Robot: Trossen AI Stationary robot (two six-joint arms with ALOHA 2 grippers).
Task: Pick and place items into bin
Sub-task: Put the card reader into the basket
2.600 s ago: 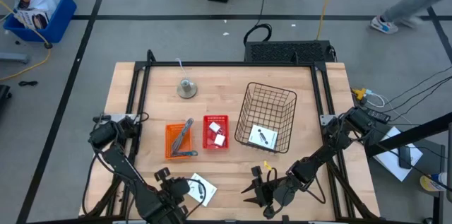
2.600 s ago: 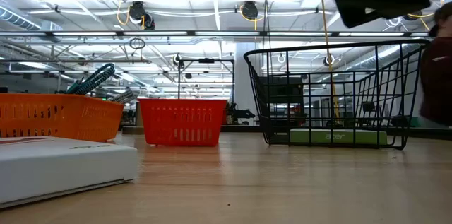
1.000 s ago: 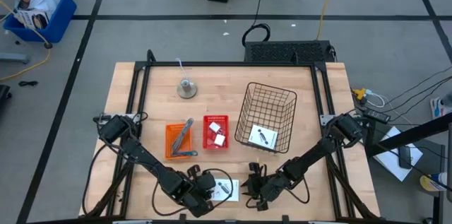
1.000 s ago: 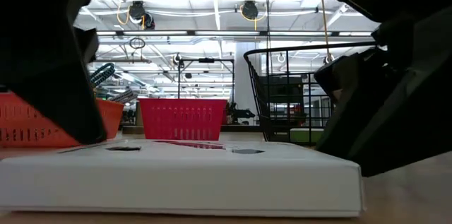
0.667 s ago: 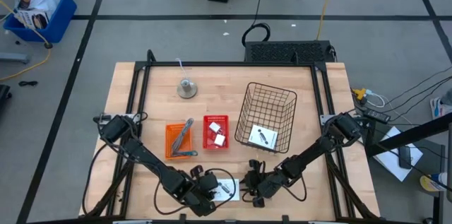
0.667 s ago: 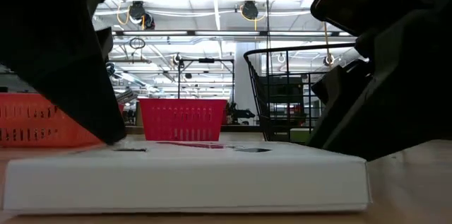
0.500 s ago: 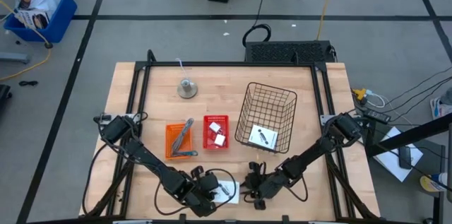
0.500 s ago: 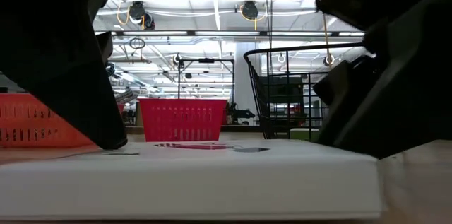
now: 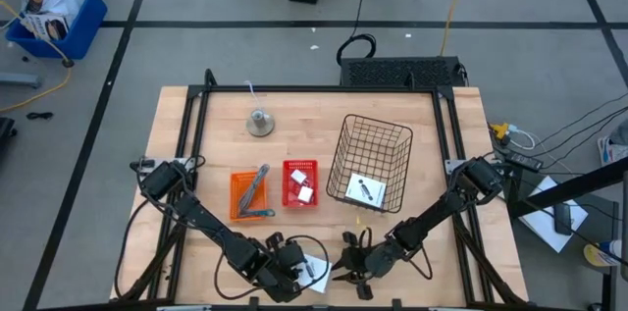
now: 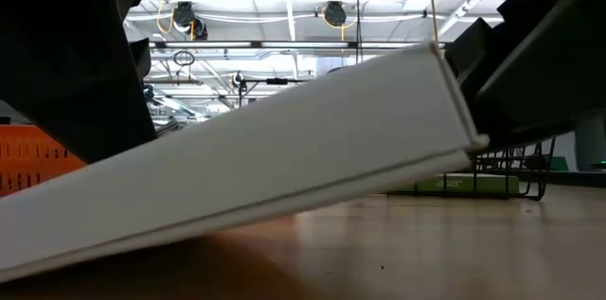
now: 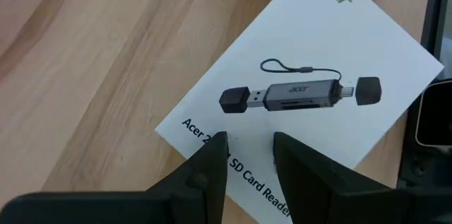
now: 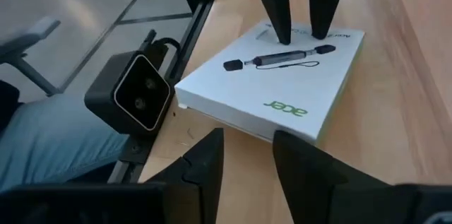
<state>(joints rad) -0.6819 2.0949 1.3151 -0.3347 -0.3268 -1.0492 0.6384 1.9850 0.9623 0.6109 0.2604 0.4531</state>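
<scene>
Table: light wood top, dark frame rails along left, right and far edges. Bare wood lies across the far-left part and between the bins and the near edge.

Wire basket: black, right of centre, open top. One white card with a black mark lies flat on its floor.

Orange bin: left of centre. Holds bundled cables; long axis runs near-to-far, leaning over the far rim.

Red bin: just right of the orange bin, between it and the wire basket. Holds small white blocks.

Bell-like object: round, grey metal, standing alone on the far-left part of the table, well apart from the bins.

White box: flat carton printed with a card reader and green lettering, at the near edge of the table, centre. In the low view its right end is raised and its left end is down on the wood, so it lies tilted. Long axis runs roughly left-right between the two grippers.

Left gripper: at the box's left end; the two fingers, slightly apart, press down on the printed face near that edge.

Right gripper: at the box's right end, near the table's near edge; fingers spread and pointing toward the box. Whether they touch it cannot be told.

Camera module: small and grey, fixed on the near frame rail just beside the box.
</scene>
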